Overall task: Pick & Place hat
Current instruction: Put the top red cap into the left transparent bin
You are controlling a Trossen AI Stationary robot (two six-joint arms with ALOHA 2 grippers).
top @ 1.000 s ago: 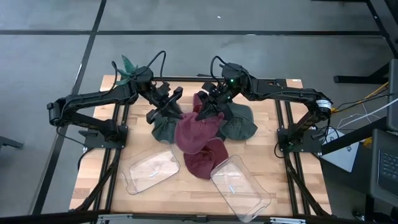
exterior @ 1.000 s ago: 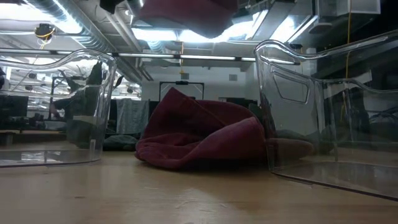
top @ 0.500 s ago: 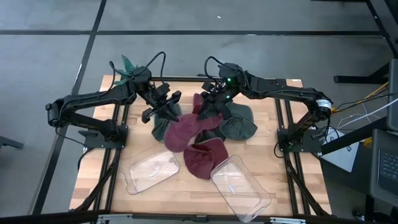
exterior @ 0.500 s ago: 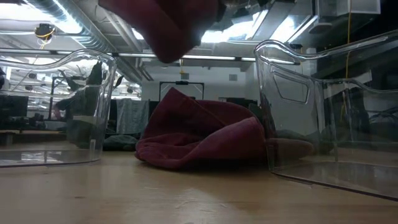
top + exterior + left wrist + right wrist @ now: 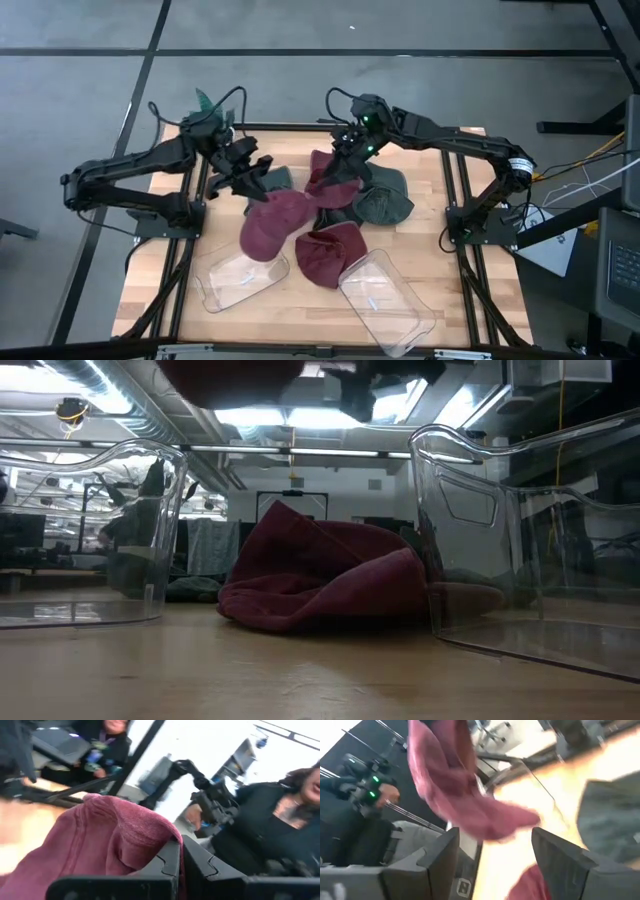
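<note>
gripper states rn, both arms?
Left gripper: shut on the maroon hat.
Right gripper: open, holding nothing, over the hat pile.

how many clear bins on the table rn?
2. One clear bin sits near the table's front edge on the left arm's side; the other is beside it, toward the right arm's side. None looks hidden.

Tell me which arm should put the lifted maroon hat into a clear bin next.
Left. The left gripper is shut on the lifted maroon hat, which hangs high over the table, behind the left clear bin. The right gripper is open beside the hat pile.
</note>
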